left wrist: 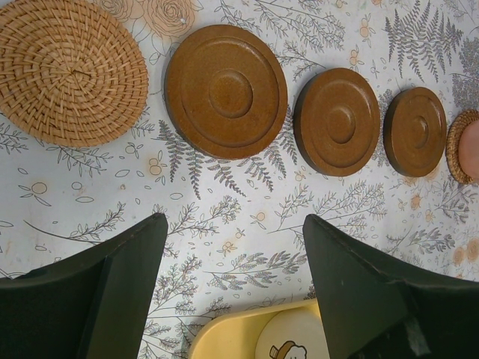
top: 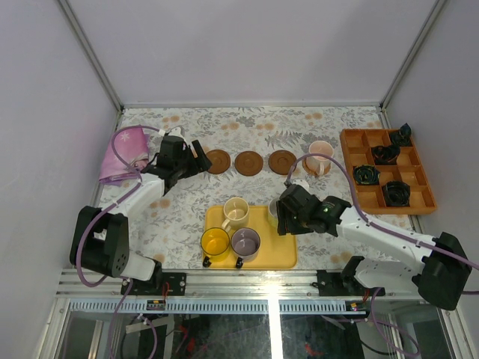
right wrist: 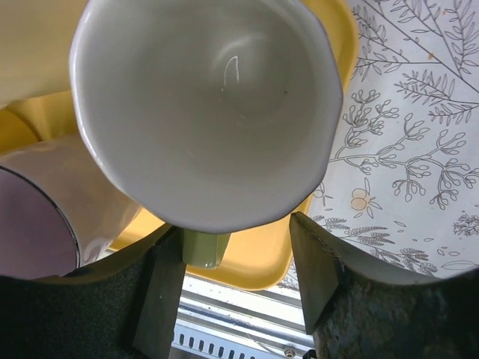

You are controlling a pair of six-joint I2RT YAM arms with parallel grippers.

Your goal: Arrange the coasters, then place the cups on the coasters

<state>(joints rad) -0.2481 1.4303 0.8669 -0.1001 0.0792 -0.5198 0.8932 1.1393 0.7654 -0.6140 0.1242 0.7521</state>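
The coasters look laid out: a woven wicker round point(left wrist: 71, 71) at the left end, three dark brown wooden discs point(left wrist: 226, 90) in line after it, and a second woven round point(left wrist: 458, 146) at the right end under the pink mug point(top: 320, 157). I judge the arranging done and the work now on the cups, with one of five placed. The right pincer point(right wrist: 233, 228) is down at the right rim of the flat yellow rectangular tray point(top: 283, 256), its jaws either side of the handle end of the pale white mug with a green handle point(right wrist: 202, 105); whether they press on it or only flank it I cannot tell. The cream mug point(top: 235, 212), yellow mug point(top: 215, 243) and purple-grey mug point(top: 245, 243) wait on the same tray. The left pincer point(left wrist: 236, 221) hangs released and empty over the flowered table point(top: 187, 213), near the coaster row. The next move calls for a firm clench on the pale mug, a lift clear of the tray rim, and a carry to a bare brown disc — likely the one beside the pink mug — to set it down upright and centred.
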